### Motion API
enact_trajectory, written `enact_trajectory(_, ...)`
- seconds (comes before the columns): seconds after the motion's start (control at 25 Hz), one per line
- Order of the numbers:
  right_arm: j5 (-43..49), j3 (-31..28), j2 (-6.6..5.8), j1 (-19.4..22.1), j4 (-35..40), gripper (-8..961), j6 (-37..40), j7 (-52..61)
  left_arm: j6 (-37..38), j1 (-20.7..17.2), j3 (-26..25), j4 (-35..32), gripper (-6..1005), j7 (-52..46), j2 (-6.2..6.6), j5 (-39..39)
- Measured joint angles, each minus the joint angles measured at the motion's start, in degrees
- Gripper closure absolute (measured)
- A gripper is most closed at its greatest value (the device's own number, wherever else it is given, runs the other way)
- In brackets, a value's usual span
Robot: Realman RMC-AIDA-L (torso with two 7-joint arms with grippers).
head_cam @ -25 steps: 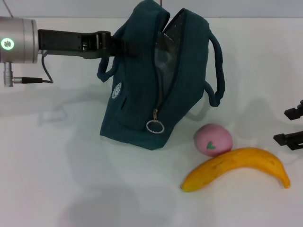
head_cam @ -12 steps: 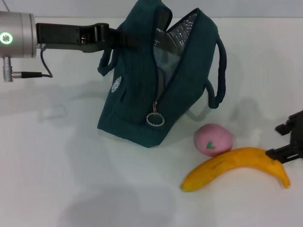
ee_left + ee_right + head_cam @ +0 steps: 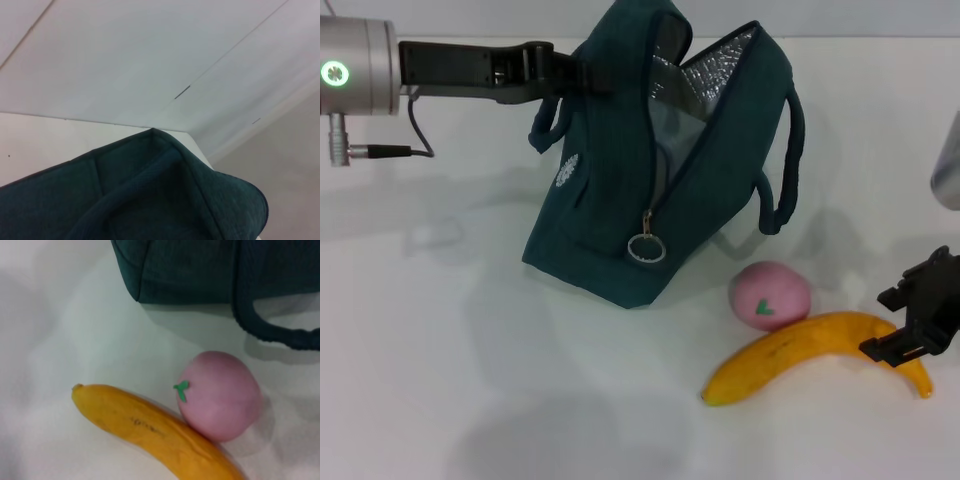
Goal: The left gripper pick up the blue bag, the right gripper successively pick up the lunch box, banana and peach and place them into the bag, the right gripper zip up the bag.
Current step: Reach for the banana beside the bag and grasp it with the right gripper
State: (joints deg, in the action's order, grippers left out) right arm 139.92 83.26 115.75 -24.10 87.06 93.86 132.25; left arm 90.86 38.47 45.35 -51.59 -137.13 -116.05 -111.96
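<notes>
My left gripper [image 3: 582, 77] reaches in from the left and is shut on the top edge of the blue bag [image 3: 620, 200], which it holds tilted and unzipped. Silver foil lining [image 3: 715, 65] shows in the opening. The zipper's ring pull [image 3: 645, 248] hangs at the front. The lunch box is hidden; only a pale surface shows inside the opening. On the table in front lie the peach [image 3: 770, 295] and, touching it, the banana [image 3: 800, 355]. My right gripper [image 3: 905, 320] stands open at the banana's right end. The right wrist view shows banana [image 3: 160, 432], peach [image 3: 220, 395] and bag [image 3: 200, 270].
Everything rests on a white table [image 3: 470, 350] with free room at the front left. One bag handle [image 3: 785, 170] loops out on the right side, seen close in the right wrist view [image 3: 270, 325]. The left wrist view shows only bag fabric [image 3: 150, 200], wall and some of the table.
My right gripper has come in from the right edge and down to the banana's right end. The bag has tipped and gaped wider in the left gripper's hold.
</notes>
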Motion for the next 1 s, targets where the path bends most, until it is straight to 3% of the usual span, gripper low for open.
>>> enact_trajectory(0.76, 0.58, 1.73, 0.00, -1.31, -5.11, 313, -2.03, -0.61, -0.43, 0.36, 0.00, 0.00, 946, 0.03, 0.04, -0.07)
enact_trajectory(1.0, 0.52, 1.68, -0.05, -1.34, -5.55, 484, -2.21, -0.60, -0.33, 0.17, 0.00, 0.00, 945, 0.02, 0.04, -0.02)
